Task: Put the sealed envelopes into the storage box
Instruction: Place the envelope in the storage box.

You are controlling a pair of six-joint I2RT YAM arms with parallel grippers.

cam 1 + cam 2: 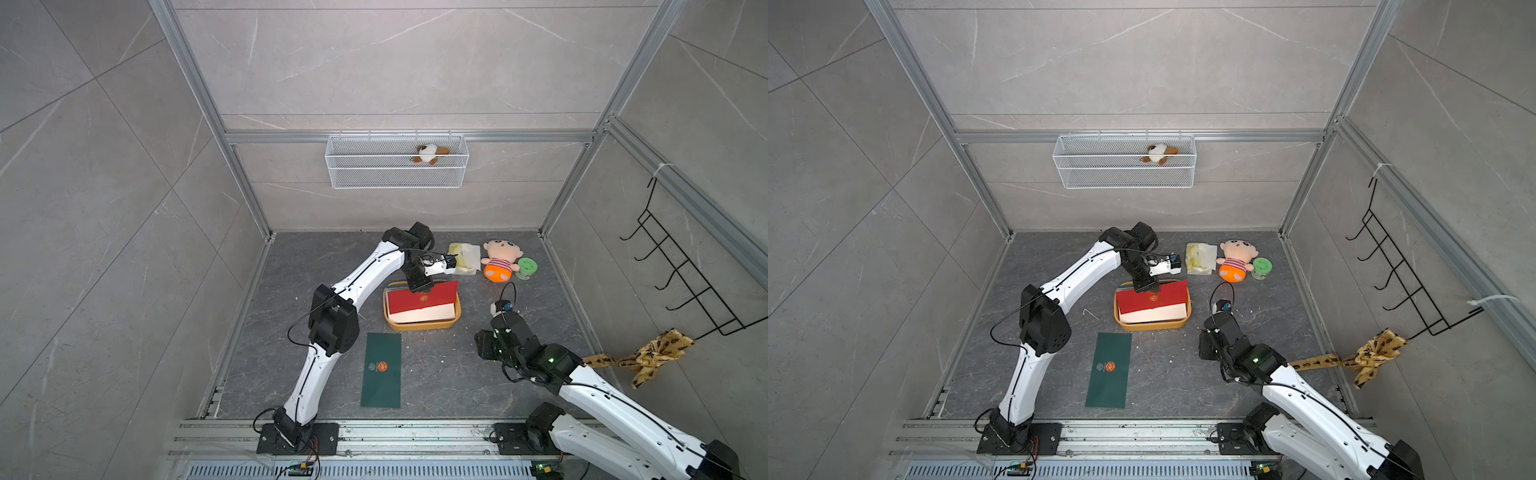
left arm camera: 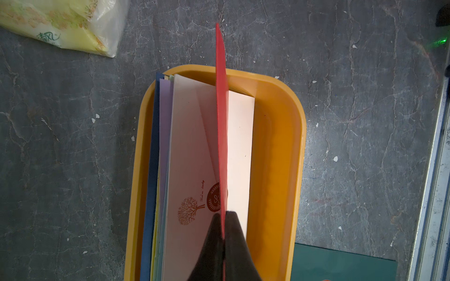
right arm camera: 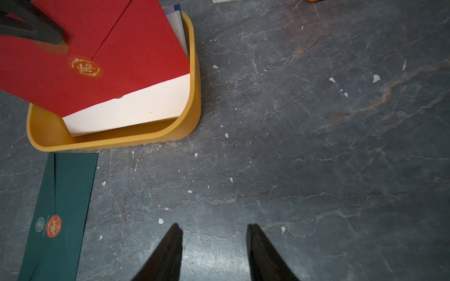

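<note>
Your left gripper pinches the flat red paper envelope, tilted above the stack inside the shallow yellow-orange plastic tray. The dark green paper envelope lies just outside that tray; your right gripper hangs spread nearby.

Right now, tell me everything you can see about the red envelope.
The red envelope is flat paper, its pointed flap closed by a round orange seal with pale lettering. It leans, long edge down, over the yellow box, pinched near its upper edge by the left gripper. Its lower edge seems to meet the pale envelope lying inside, and one corner pokes past the box's rim.
</note>
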